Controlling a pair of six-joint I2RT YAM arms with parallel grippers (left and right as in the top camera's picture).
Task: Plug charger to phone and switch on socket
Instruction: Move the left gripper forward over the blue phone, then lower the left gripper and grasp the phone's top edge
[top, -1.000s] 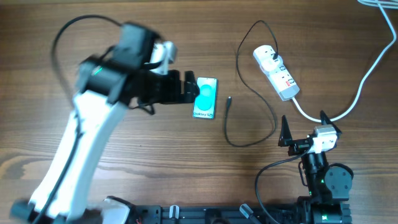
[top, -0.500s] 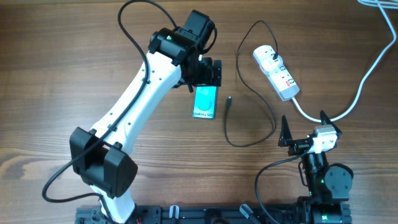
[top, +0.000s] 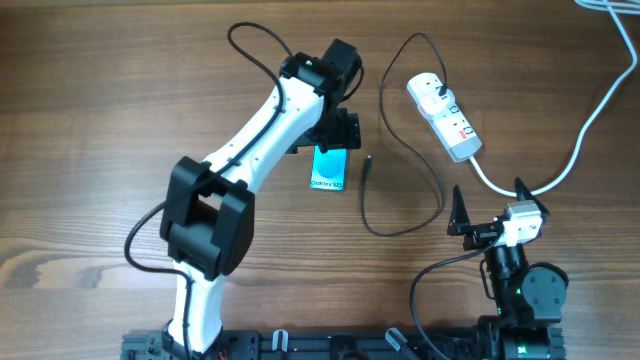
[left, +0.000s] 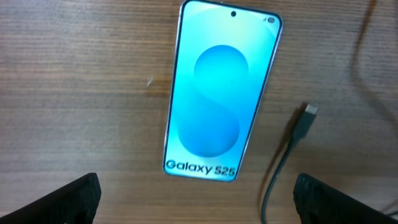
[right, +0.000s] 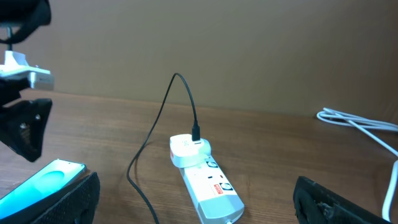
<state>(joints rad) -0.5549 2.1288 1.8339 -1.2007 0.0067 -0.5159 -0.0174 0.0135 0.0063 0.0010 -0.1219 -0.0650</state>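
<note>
The phone (top: 329, 171) lies flat on the wooden table, cyan screen up, with its white text strip at the near end. It lies in the middle of the left wrist view (left: 217, 93). My left gripper (top: 338, 133) hovers over the phone's far end, open and empty (left: 199, 202). The charger's black connector tip (top: 369, 160) lies just right of the phone (left: 309, 112). Its thin cable (top: 400, 225) loops to a white adapter plugged into the socket (top: 446, 118). My right gripper (top: 489, 203) is open and empty near its base, facing the socket (right: 208, 186).
The socket's thick white cord (top: 590, 120) curves off toward the far right corner. Black robot cables trail near the front edge by the right arm's base (top: 520, 290). The left arm (top: 260, 140) spans the table's middle left.
My left arm has swung right, from beside the phone's left edge to over its far end. The phone, charger, socket and right arm have not moved.
</note>
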